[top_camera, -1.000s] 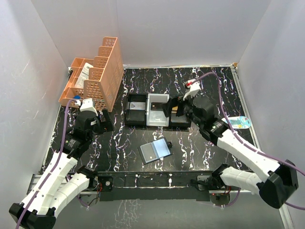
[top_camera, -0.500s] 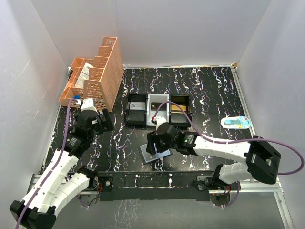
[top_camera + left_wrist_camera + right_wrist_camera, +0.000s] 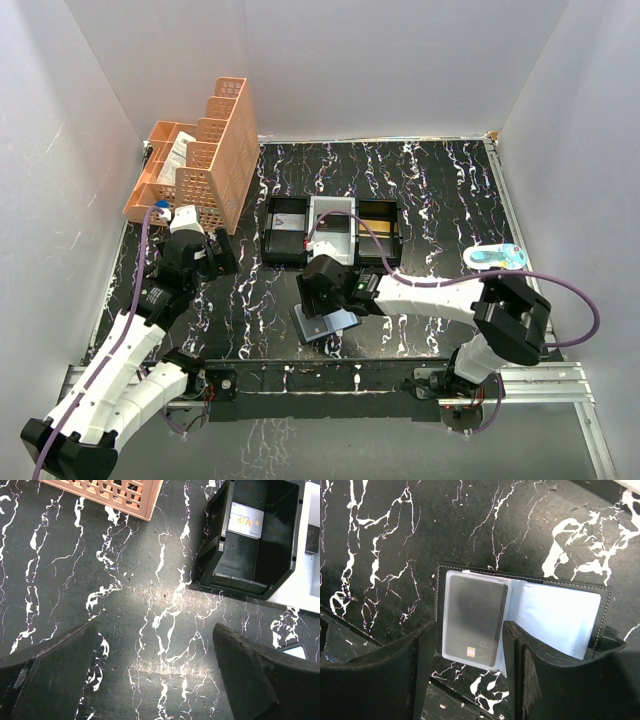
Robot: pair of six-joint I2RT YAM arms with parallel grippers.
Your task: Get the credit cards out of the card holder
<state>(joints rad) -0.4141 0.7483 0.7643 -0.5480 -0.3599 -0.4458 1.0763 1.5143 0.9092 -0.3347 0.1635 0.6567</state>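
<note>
Right wrist view: flat grey-blue bifold card holder (image 3: 555, 615) lying open on black white-veined table (image 3: 395, 540). Right tool (image 3: 470, 629) astride dark card (image 3: 472, 615) in its left sleeve; clamped or not, cannot tell. Left tool (image 3: 155, 630) spread wide, well apart, above table.

My right gripper (image 3: 470, 630) has both fingers running off the wrist view's bottom edge. The dark card (image 3: 472, 605) between them carries the letters VIP, and I cannot tell whether either finger touches it. Overhead, that gripper hides much of the card holder (image 3: 338, 322).
</note>
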